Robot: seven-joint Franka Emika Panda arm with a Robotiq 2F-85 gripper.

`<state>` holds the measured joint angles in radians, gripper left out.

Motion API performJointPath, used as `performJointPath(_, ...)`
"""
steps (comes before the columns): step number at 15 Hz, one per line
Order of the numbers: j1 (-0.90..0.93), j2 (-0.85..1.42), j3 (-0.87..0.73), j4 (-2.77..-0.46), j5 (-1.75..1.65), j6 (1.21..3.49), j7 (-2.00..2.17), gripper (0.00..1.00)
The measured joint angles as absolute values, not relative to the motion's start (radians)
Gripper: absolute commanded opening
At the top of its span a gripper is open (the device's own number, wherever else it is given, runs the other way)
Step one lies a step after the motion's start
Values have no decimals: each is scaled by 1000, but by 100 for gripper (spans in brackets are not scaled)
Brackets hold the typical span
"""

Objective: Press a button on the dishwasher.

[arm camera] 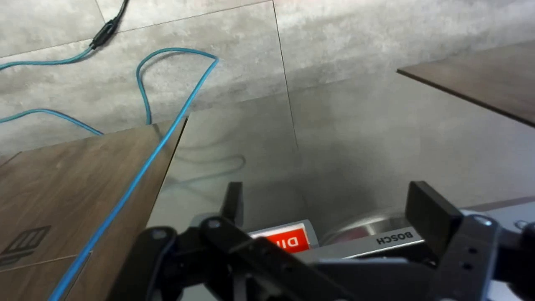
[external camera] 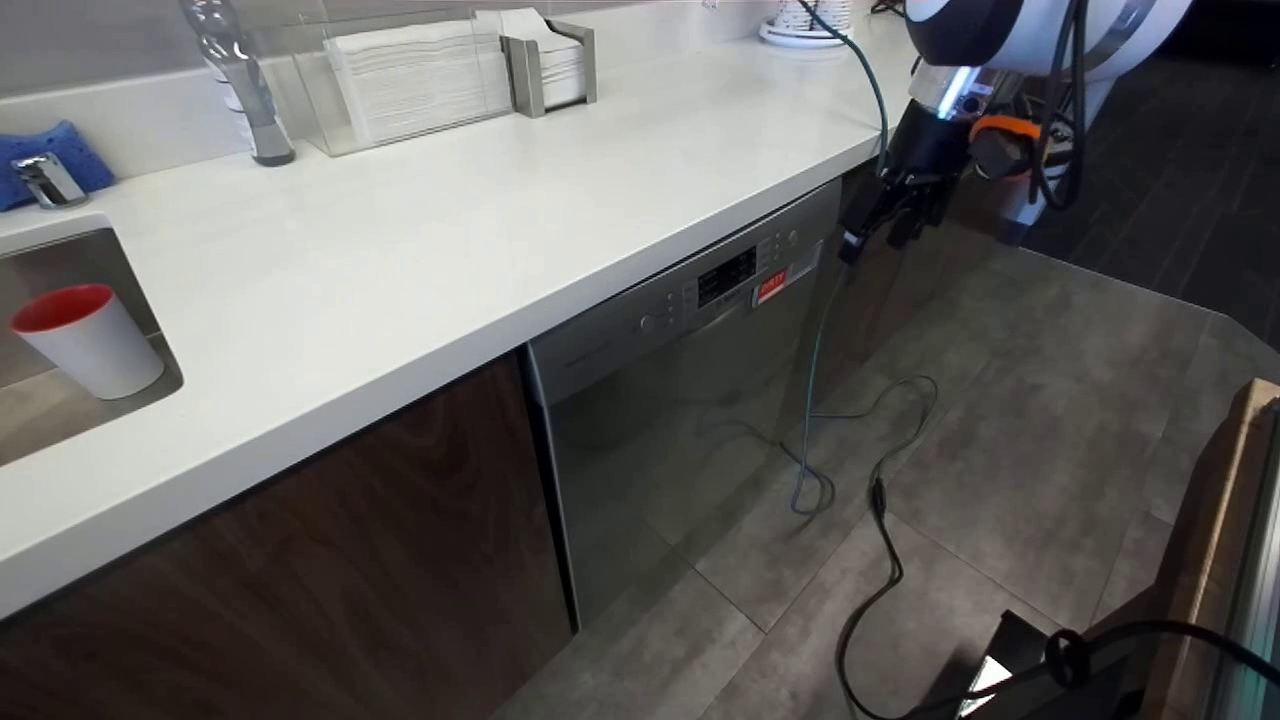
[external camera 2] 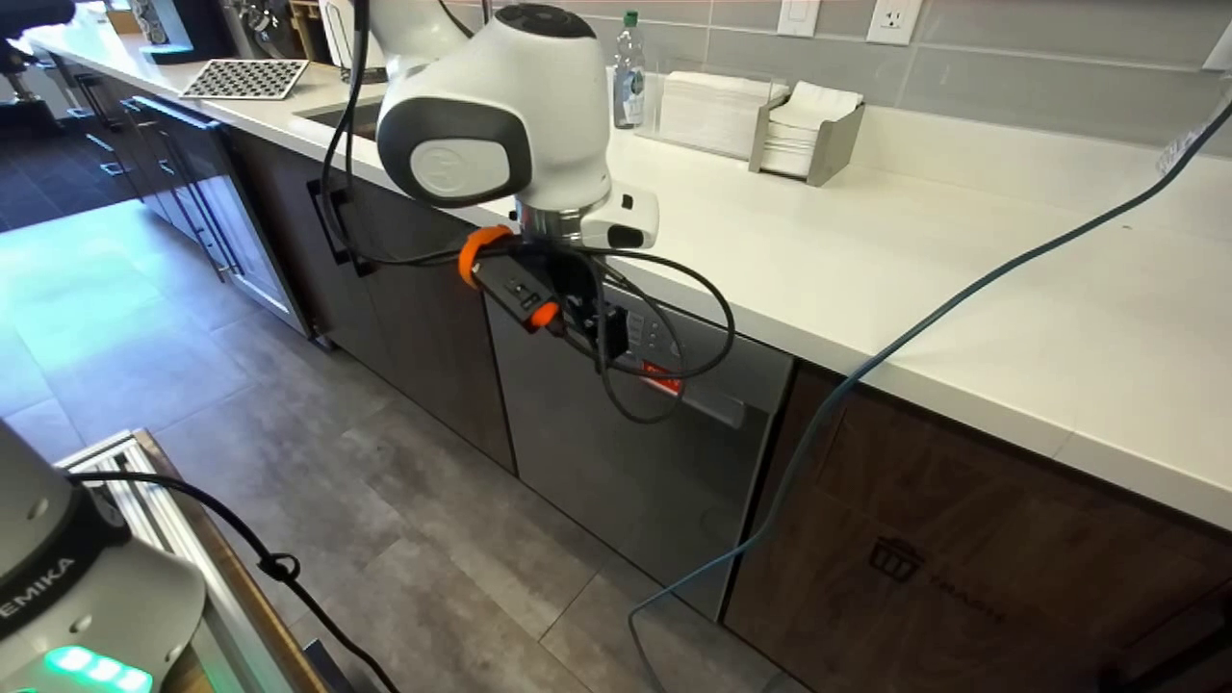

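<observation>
Gripper (arm camera: 325, 194) spread wide, blocky black fingers (arm camera: 429, 217) well apart. Flat, reflective grey metal dishwasher (external camera: 670, 450) under smooth white counter (external camera: 450, 240); in an exterior view, right of near dark wood-grain cabinet door (external camera: 340, 550).

Blue-green glare floods the floor (external camera 2: 125, 279) at left in an exterior view, where base lights (external camera 2: 102, 668) glow white-green at lower left. In both exterior views the counter (external camera: 400, 240) is bright and the cabinets (external camera: 300, 570) beneath it dim. In the wrist view the dishwasher (arm camera: 355, 154) mirrors the floor softly, and the gripper (arm camera: 327, 200), along the bottom, is dark and out of focus.
</observation>
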<state>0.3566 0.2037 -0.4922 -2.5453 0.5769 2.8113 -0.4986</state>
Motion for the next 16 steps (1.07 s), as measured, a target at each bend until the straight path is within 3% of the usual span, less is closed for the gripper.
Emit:
performJointPath(6,476,91,-622,-2547,150,2691,-327,100)
performJointPath(10,304,2,-439,-2545,8,2620,-257,100)
performJointPath(16,289,-12,-427,-2547,0,2614,-257,100)
